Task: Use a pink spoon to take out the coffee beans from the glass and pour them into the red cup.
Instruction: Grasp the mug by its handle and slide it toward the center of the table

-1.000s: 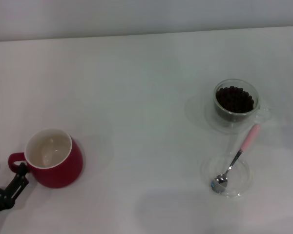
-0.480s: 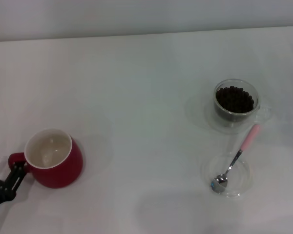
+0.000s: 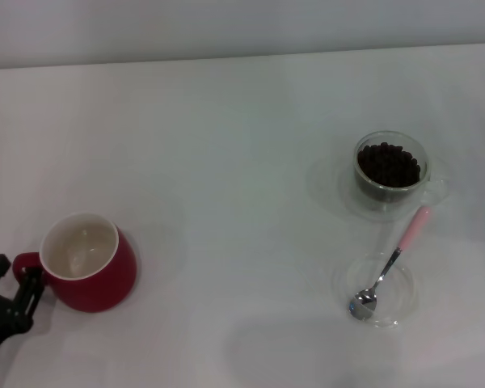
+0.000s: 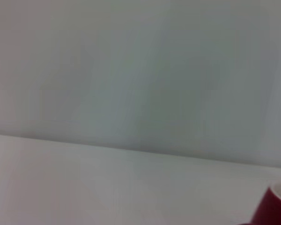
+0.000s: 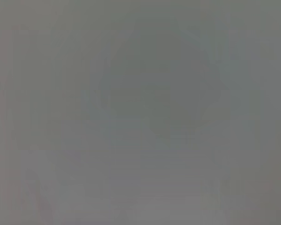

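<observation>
The red cup (image 3: 89, 271) stands upright at the near left of the white table (image 3: 226, 162), white inside, its loop handle pointing left. My left gripper (image 3: 14, 276) is low beside that handle, closing, with one dark finger on each side of it. An edge of the red cup (image 4: 275, 208) also shows in the left wrist view. At the right, the glass (image 3: 390, 171) holds the coffee beans (image 3: 388, 164). The pink spoon (image 3: 392, 263) lies just in front of it, handle toward the glass. My right gripper is out of view.
The spoon's metal bowl rests in a shallow clear round dish (image 3: 404, 295). A clear saucer (image 3: 339, 194) seems to lie under the glass. A pale wall runs behind the table's far edge. The right wrist view shows only flat grey.
My left gripper has begun to close beside the cup's handle. Its second finger has come into sight, and the two now flank the handle. Cup, glass and spoon stay put.
</observation>
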`<move>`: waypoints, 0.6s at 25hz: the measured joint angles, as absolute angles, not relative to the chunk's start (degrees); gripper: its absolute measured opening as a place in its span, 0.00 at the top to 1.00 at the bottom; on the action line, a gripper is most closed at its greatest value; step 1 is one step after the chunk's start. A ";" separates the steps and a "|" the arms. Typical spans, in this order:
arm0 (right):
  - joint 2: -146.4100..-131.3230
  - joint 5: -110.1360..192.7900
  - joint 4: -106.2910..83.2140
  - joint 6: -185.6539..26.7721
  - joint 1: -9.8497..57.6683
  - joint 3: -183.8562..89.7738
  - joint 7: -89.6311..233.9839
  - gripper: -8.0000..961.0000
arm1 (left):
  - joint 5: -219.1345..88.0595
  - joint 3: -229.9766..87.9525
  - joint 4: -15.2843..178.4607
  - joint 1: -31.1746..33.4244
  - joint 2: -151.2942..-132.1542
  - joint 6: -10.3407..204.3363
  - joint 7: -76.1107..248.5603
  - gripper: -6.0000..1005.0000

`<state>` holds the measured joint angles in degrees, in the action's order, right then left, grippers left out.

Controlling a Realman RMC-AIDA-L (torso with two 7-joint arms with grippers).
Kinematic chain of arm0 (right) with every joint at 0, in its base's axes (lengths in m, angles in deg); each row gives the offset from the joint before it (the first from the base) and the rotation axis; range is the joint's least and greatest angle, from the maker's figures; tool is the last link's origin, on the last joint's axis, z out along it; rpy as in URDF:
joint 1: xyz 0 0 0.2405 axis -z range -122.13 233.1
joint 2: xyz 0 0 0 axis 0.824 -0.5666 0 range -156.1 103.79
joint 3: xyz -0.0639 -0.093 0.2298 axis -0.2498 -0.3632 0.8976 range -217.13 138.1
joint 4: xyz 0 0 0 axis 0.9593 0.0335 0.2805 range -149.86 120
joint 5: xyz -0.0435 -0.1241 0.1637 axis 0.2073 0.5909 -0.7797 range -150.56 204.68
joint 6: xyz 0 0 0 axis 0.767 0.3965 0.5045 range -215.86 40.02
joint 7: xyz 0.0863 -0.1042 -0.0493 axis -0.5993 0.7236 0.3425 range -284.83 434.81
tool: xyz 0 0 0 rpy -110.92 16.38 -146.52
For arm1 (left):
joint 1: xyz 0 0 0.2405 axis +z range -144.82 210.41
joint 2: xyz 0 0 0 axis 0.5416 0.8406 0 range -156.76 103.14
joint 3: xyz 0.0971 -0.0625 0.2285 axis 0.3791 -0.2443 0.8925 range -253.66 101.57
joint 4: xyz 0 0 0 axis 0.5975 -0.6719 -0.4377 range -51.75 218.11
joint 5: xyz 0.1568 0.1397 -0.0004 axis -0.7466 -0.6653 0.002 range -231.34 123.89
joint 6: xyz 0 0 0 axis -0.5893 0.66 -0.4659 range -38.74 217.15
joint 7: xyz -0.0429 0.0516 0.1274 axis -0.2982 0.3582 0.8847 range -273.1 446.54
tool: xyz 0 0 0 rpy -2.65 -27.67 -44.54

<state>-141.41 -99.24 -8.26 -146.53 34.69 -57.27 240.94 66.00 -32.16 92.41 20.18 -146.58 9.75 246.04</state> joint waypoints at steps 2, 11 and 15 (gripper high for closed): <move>-141.41 -99.24 -8.25 -146.34 34.70 -57.26 240.94 0.11 | 64.88 -31.90 92.45 20.10 -146.55 9.54 245.99 0.50; -141.46 -99.24 -8.26 -145.98 34.79 -57.26 240.69 0.11 | 64.20 -32.04 92.46 19.76 -146.51 9.08 245.91 0.63; -141.47 -99.26 -8.46 -145.98 34.77 -57.26 240.73 0.11 | 64.15 -31.88 92.43 19.61 -146.46 8.98 245.89 0.67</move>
